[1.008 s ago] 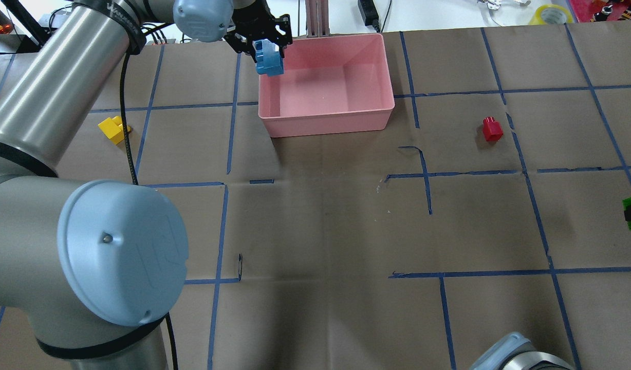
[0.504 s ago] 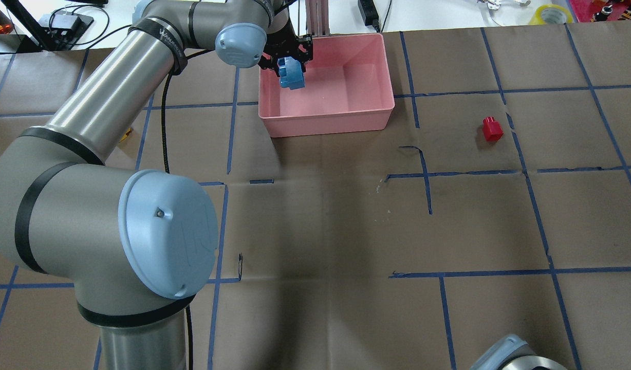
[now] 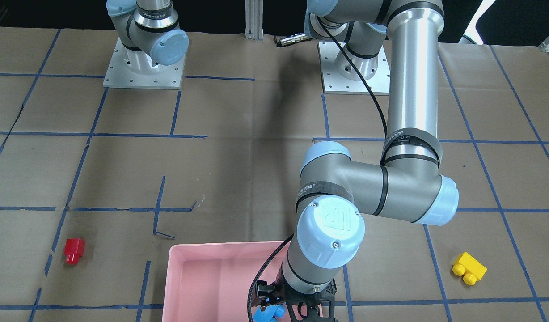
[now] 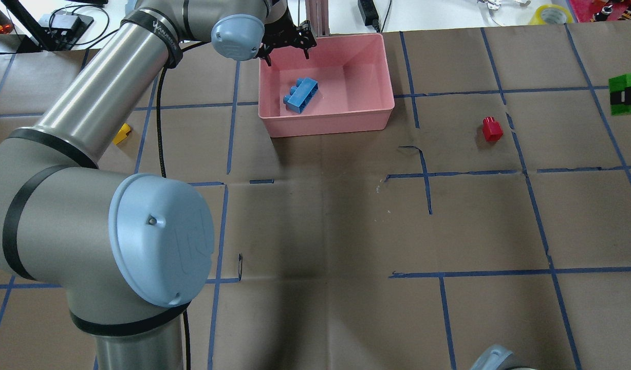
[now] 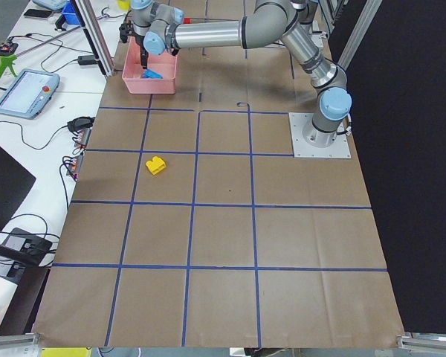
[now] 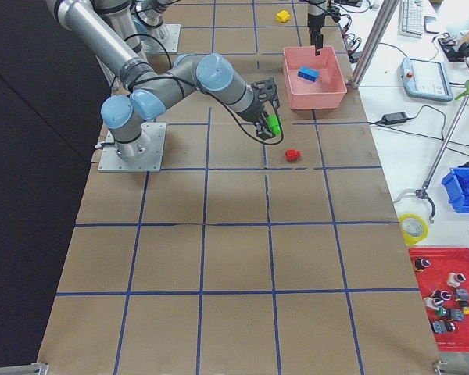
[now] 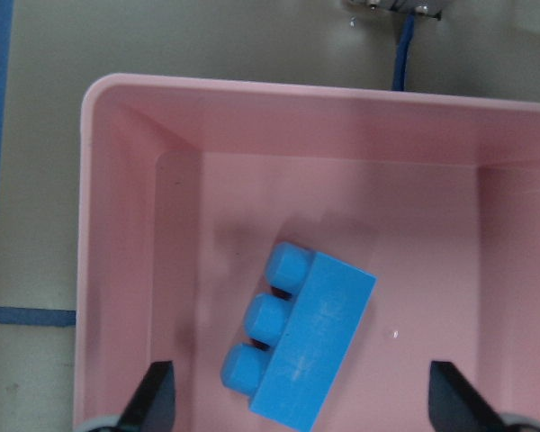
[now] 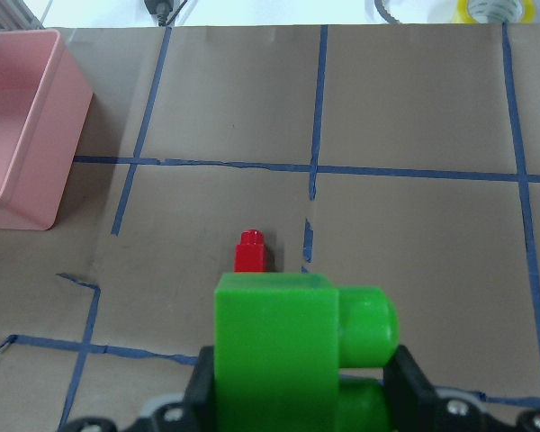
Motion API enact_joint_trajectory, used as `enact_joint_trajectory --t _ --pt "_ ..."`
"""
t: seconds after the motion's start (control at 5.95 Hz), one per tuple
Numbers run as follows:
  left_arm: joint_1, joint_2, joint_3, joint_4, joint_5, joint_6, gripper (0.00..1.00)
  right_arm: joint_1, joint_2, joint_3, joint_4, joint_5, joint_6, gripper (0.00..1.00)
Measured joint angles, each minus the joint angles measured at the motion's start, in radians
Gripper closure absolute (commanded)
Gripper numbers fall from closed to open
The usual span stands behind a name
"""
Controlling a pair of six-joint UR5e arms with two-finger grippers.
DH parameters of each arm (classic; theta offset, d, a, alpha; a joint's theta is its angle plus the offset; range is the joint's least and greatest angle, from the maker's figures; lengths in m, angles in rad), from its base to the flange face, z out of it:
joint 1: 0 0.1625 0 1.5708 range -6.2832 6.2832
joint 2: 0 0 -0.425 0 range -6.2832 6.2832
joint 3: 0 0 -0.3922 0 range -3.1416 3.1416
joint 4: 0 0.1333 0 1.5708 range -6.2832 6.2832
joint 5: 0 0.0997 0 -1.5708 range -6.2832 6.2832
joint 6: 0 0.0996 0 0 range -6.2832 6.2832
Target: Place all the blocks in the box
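**brickfan:** So where is this run at? I count one in so far. The long blue studded plastic brick [image 4: 300,95] lies on its side on the floor of the shallow pink plastic tray [image 4: 326,123], near the left wall.

**ur5_tinker:** Yep, and the left tool [image 4: 288,51] hangs over the tray's far left corner, spread wide with nothing in it. The wrist view shows both fingertips well clear of the blue one, so I'd call that drop done.

**brickfan:** And the right side?

**ur5_tinker:** The right tool [image 4: 625,96] is clamped on the chunky green studded brick [image 8: 274,342], held up off the brown paper-covered table [image 4: 320,231], well to the right of the tray. I'd say the step in hand is hauling green over.

**brickfan:** So what comes next?

**ur5_tinker:** My guess is it swings left across the table, gets over the open part of the tray and lets go there. The left arm should probably back out first so the two don't crowd each other.

**brickfan:** What's left after that?

**ur5_tinker:** The small red brick [image 4: 492,128] sits on the table to the right of the tray. The yellow brick [image 3: 469,267] is out on the left arm's side. Roughly a quarter done, imo.
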Motion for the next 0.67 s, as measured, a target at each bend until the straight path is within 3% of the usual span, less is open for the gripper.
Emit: enact_joint_trajectory --t 0.34,0.67 --pt "0.066 0.101 0.009 -0.101 -0.005 0.029 0.01 0.115 0.085 -0.196 0.223 -0.093 0.128 0.99" --pt "0.202 0.189 -0.016 -0.229 -0.005 0.230 0.01 0.233 0.171 -0.373 0.391 -0.138 0.266 0.99"
